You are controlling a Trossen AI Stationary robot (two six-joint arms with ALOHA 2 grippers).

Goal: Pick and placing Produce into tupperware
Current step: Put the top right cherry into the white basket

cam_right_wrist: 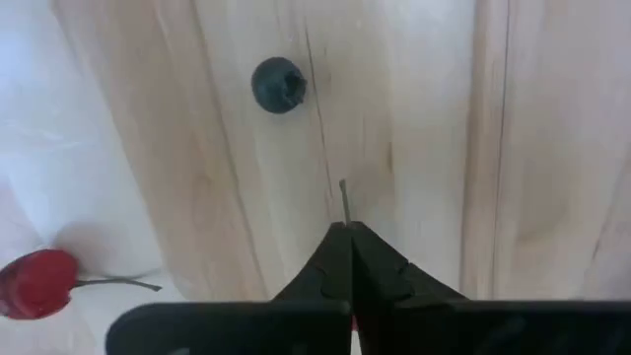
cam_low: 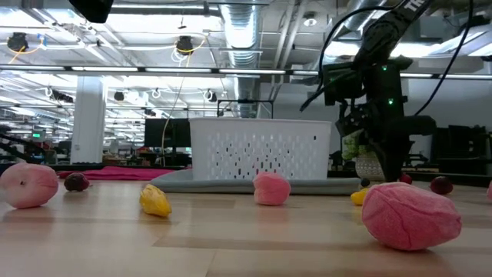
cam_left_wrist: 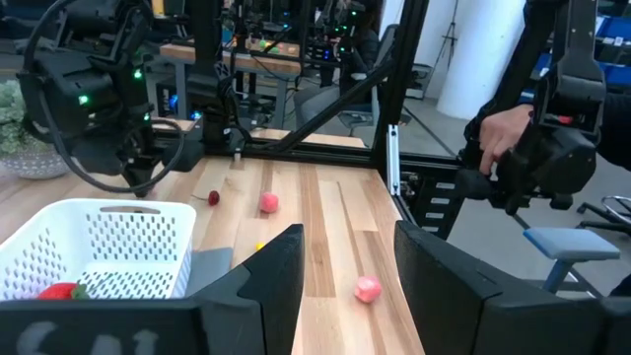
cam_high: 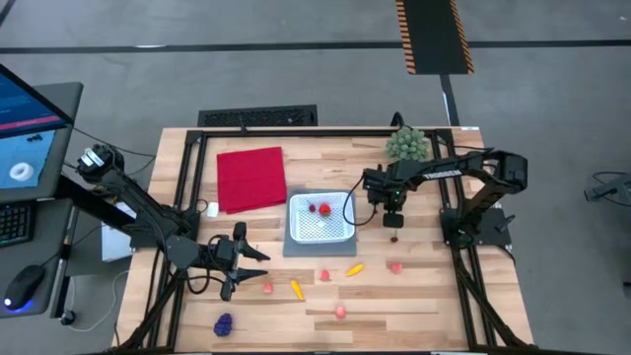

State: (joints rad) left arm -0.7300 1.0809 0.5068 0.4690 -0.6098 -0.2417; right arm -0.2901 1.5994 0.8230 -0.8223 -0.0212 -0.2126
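Note:
The white tupperware (cam_high: 335, 229) sits on a grey mat (cam_high: 294, 247) and holds red produce (cam_high: 322, 208). Small pink, yellow and orange pieces (cam_high: 323, 274) lie scattered on the near half of the table, along with a purple grape bunch (cam_high: 224, 323). A dark berry (cam_high: 395, 237) lies just right of the tupperware. My right gripper (cam_high: 393, 219) hangs beside the tupperware's right wall, above that berry, shut on a small stemmed piece. My left gripper (cam_high: 258, 264) is open at the table's near left, high over the wood and pointing right at the scattered pieces. My right gripper (cam_right_wrist: 347, 235) points straight down and pinches a small piece between its two fingertips. Only a thin stem (cam_right_wrist: 343, 197) sticks out past the tips and a sliver of red shows between the fingers; the fingers hide the rest. The piece is still at the table top.
A flat red cloth (cam_high: 250, 177) lies left of the tupperware. A green spiky plant (cam_high: 406, 145) stands at the far edge behind the right arm. A person's hand (cam_left_wrist: 498, 128) shows beyond the table's right side. Bare wood lies between the scattered pieces.

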